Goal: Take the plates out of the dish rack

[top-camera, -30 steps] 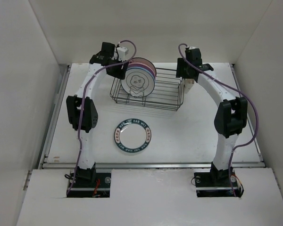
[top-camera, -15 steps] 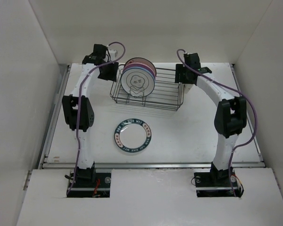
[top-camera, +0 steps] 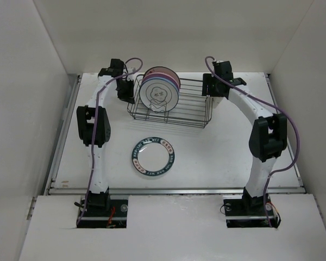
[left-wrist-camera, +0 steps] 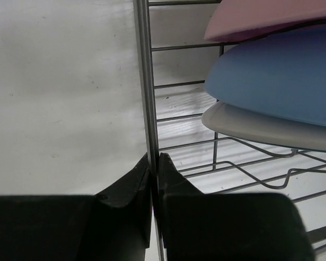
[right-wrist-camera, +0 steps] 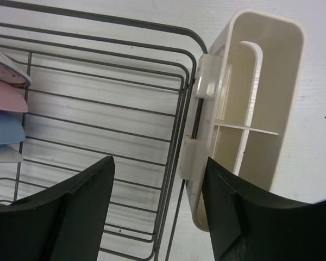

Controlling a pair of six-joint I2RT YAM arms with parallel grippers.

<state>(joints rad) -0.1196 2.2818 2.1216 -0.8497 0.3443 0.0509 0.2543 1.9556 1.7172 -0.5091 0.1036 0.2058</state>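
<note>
The black wire dish rack [top-camera: 191, 110] stands at the back of the table. Several plates stand upright at its left end, a white one with a flower outline [top-camera: 158, 93] in front. In the left wrist view blue [left-wrist-camera: 277, 81], pink [left-wrist-camera: 261, 16] and white [left-wrist-camera: 271, 130] plates lean over the rack floor. A white plate with a teal lettered rim [top-camera: 137, 158] lies flat on the table in front. My left gripper [top-camera: 125, 90] [left-wrist-camera: 154, 158] is shut on the rack's left end wire [left-wrist-camera: 144, 81]. My right gripper [top-camera: 214, 90] [right-wrist-camera: 160, 163] is open, astride the rack's right end wire [right-wrist-camera: 176, 136].
A cream plastic cup [right-wrist-camera: 250, 109] is clipped outside the rack's right end, its wall just inside my right finger [right-wrist-camera: 233, 201]. White walls enclose the table on three sides. A metal rail [top-camera: 174, 190] runs along the near edge.
My left gripper came down at the rack's left end and closed on its wire. The right gripper hardly moved and stays open.
</note>
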